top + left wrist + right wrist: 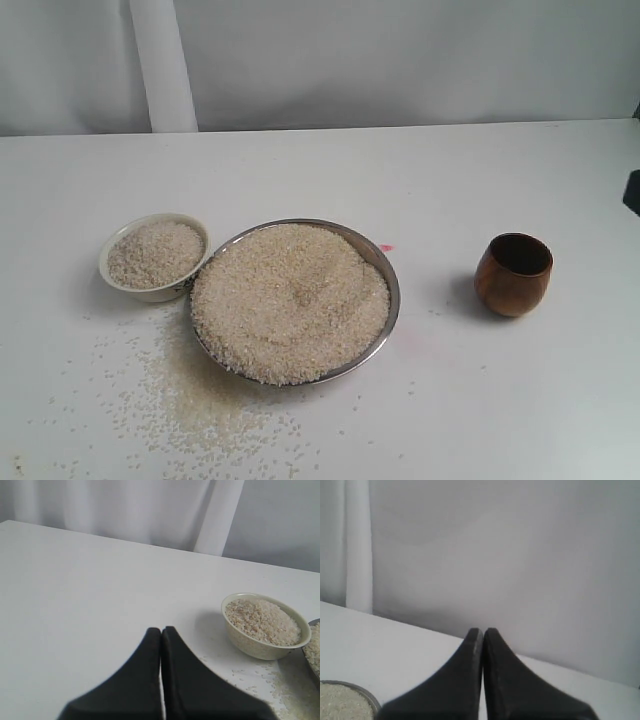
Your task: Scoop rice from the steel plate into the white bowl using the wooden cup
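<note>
Left gripper (161, 630): fingers pressed together, nothing pinched between them. Directly beyond the tips, only bare table (75, 605). Farther ahead and off to one side, well apart from the tips: bowl (255, 647), upright, filled to a low heap with rice (260, 617). Loose grains on the table around its foot.

Right gripper (483, 630): likewise pressed together, holding nothing. Back beside its fingers, off to one side, an arc of plate (350, 685) with rice inside the rim. Ahead of the tips, table edge and pale backdrop (520, 555).

From the exterior camera: plate mid-table, heaped with rice nearly to the rim. Bowl hard against it on the left arm's side, touching or just beside, impossible to say which. Spilled grains (190, 400) spread over the table near both dishes. Cup (512, 285) upright on the right arm's side, mouth up, dark inside, well apart from the plate. Its place relative to the right tips: impossible to tell.
</note>
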